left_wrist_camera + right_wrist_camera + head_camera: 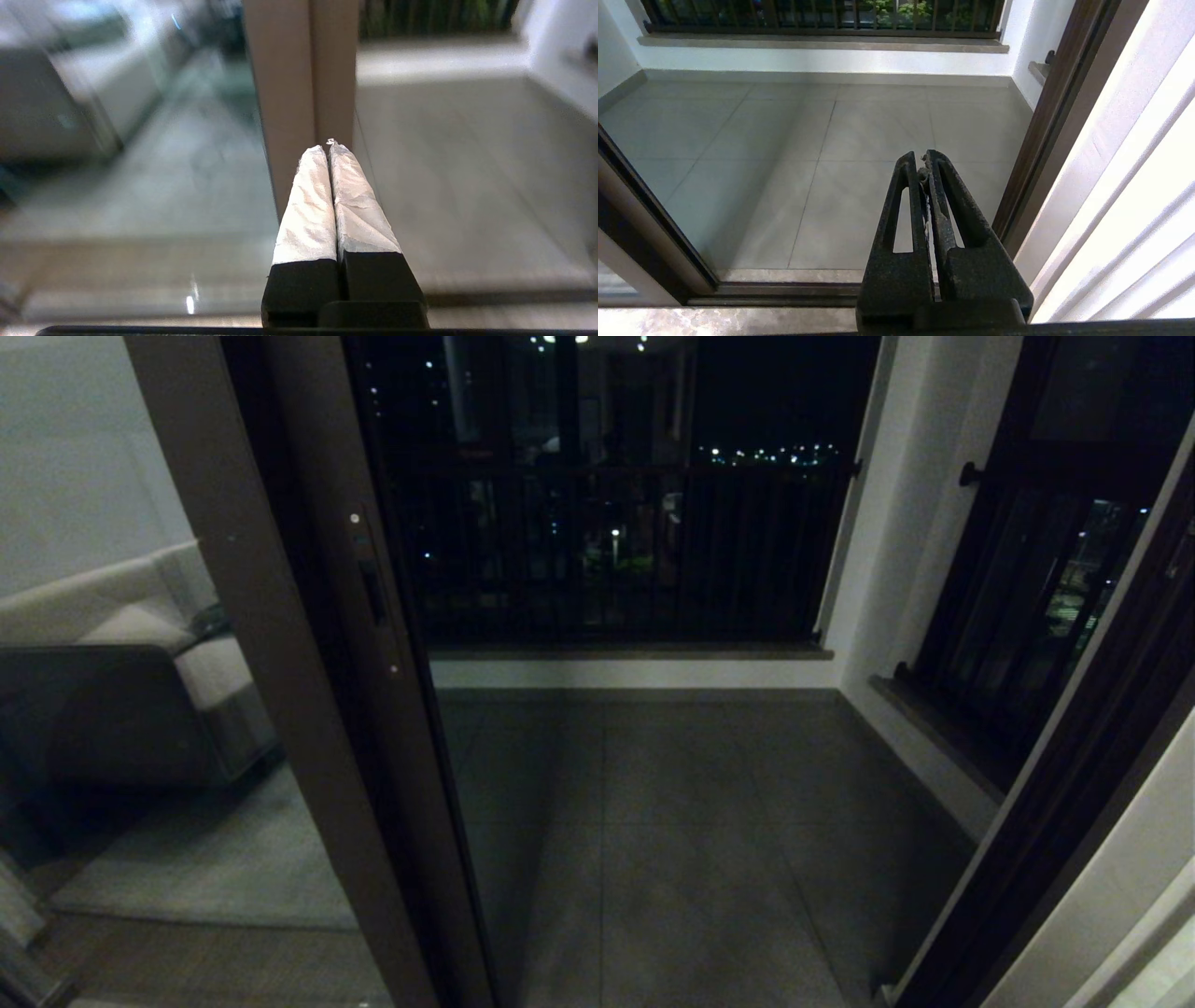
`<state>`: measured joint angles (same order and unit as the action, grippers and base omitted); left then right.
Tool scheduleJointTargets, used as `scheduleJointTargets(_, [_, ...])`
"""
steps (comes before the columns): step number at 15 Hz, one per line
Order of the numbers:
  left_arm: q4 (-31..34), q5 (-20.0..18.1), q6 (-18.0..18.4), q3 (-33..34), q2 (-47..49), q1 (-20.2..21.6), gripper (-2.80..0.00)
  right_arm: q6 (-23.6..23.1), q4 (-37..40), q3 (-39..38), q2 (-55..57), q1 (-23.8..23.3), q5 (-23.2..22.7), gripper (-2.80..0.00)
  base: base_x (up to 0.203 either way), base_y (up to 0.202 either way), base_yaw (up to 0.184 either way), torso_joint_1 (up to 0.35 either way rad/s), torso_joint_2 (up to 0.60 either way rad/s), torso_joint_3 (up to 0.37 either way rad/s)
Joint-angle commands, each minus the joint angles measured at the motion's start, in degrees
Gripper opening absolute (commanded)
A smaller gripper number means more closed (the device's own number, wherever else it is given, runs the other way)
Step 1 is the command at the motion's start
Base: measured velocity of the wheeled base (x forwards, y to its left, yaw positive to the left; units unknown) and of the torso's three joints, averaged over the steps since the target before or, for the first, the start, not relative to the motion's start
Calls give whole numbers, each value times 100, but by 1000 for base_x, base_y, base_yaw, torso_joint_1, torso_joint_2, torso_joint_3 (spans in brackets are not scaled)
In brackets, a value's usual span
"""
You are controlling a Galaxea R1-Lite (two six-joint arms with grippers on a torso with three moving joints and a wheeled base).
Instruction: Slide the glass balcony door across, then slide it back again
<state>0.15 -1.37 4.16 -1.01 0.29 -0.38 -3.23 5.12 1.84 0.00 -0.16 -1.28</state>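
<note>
We are in a home, at the doorway to a tiled balcony [672, 821]: a sofa [121, 700] and rug [205, 859] show on our left, a dark railing [616, 551] fronts night-time city lights, and a barred side window [1036, 607] stands right.

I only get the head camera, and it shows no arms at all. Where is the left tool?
Observer: The white-wrapped left tool points at the brown upright stile of the glass balcony door, close to it.
Operator: Is it gripping something?
Observer: No, its fingers are pressed together with nothing between them.
Operator: And the other one?
Observer: The black right tool is shut too. It points at the grey tiled balcony floor, beside the dark right-hand door frame.
</note>
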Motion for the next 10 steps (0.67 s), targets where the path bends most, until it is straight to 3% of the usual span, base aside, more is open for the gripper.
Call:
scheduleJointTargets(1, [97, -38, -29, 93, -38, 3, -280, 59, -2, 0, 9, -2, 16, -280, 0, 0, 0, 0, 0, 0])
scheduleJointTargets(4, [91, -7, -77, 101, -38, 3, -280, 59, -2, 0, 9, -2, 22, -280, 0, 0, 0, 0, 0, 0])
scheduleJointTargets(7, [56, 119, -432, 99, -38, 3, -280, 68, -2, 0, 9, -2, 22, -280, 0, 0, 0, 0, 0, 0])
scheduleJointTargets(10, [21, 120, -433, 101, -38, 3, -280, 67, -2, 0, 9, -2, 22, -280, 0, 0, 0, 0, 0, 0])
